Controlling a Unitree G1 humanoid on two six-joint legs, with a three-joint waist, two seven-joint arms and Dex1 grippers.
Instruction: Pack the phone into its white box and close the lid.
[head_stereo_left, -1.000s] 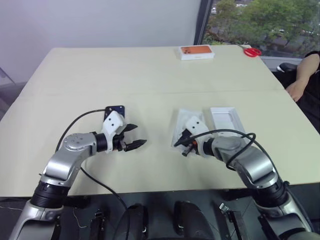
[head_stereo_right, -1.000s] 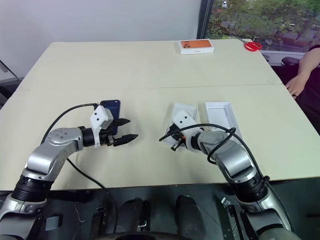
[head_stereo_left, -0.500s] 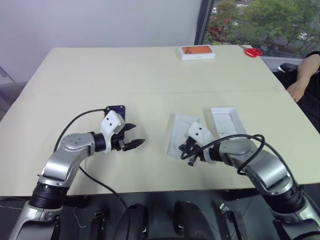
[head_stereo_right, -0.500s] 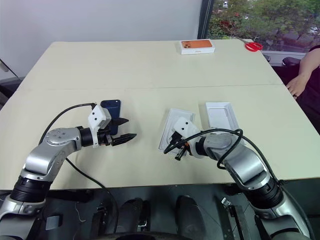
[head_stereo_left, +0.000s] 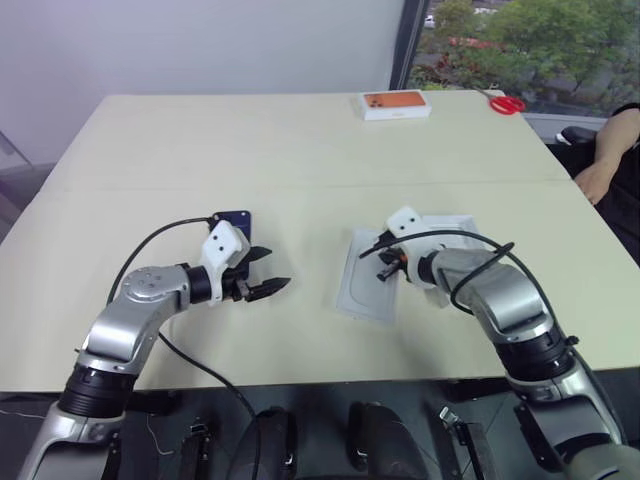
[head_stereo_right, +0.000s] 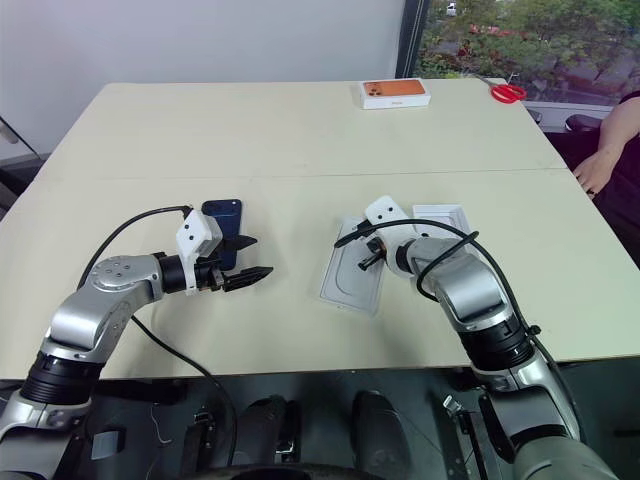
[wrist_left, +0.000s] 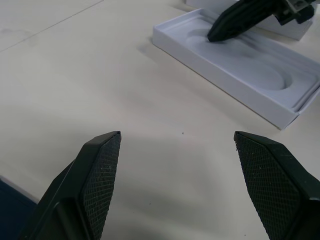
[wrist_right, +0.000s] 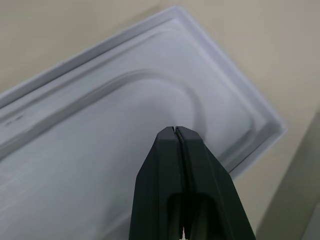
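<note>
The dark navy phone (head_stereo_left: 233, 216) lies flat on the table, its near part hidden behind my left wrist. My left gripper (head_stereo_left: 276, 270) hovers open just right of it with nothing between its fingers (wrist_left: 102, 165). The white box's base with a rounded oval recess (head_stereo_left: 366, 288) lies skewed at the centre. My right gripper (head_stereo_left: 384, 272) is shut, and its tip (wrist_right: 174, 131) rests at the recess near the base's far end. A shallow white tray, the box's lid (head_stereo_left: 457, 228), lies behind my right hand. The lid is partly hidden.
A white box with an orange phone picture (head_stereo_left: 395, 104) and red scissors (head_stereo_left: 505, 103) sit at the table's far edge. A person's arm (head_stereo_left: 606, 160) rests at the right side. Bare table (head_stereo_left: 300, 150) spreads beyond both grippers.
My right gripper, still shut, dragged the box's base so that it swung askew, then travelled from its near end to its far end. The left arm stayed put.
</note>
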